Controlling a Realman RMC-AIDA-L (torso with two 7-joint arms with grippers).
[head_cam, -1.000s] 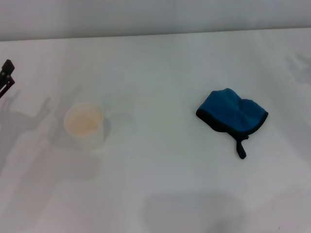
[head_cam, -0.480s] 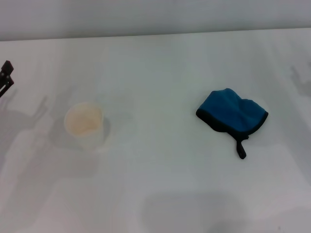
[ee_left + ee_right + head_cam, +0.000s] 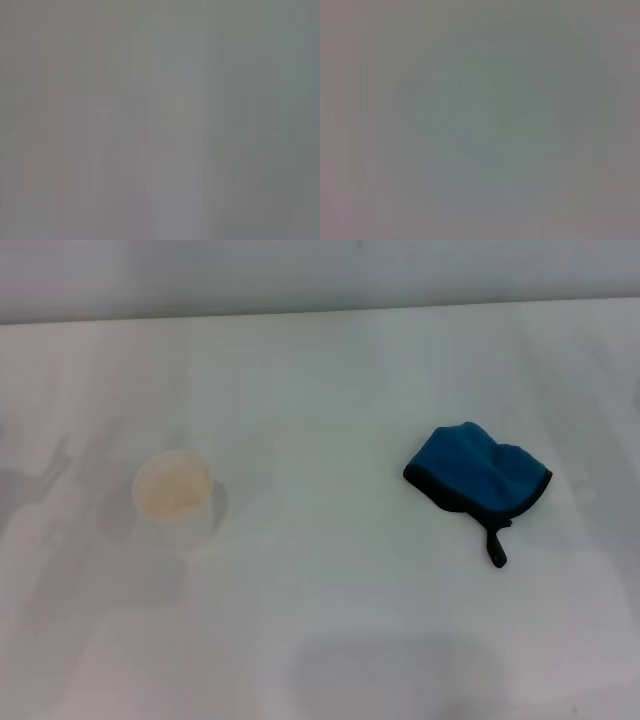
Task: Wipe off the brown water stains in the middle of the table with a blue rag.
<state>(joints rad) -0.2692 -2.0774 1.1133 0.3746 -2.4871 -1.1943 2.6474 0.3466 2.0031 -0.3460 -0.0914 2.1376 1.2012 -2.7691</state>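
The blue rag (image 3: 477, 480) lies bunched on the white table (image 3: 320, 370), right of the middle, its black loop tab pointing toward the near edge. No brown water stains show on the table. Neither gripper is in the head view. Both wrist views show only a plain grey field.
A white cup (image 3: 176, 499) with beige residue inside stands upright on the left part of the table. The table's far edge runs along the top of the head view.
The left gripper's dark tip, seen at the left edge of the head view earlier, has moved out of view. The rag and cup have not moved.
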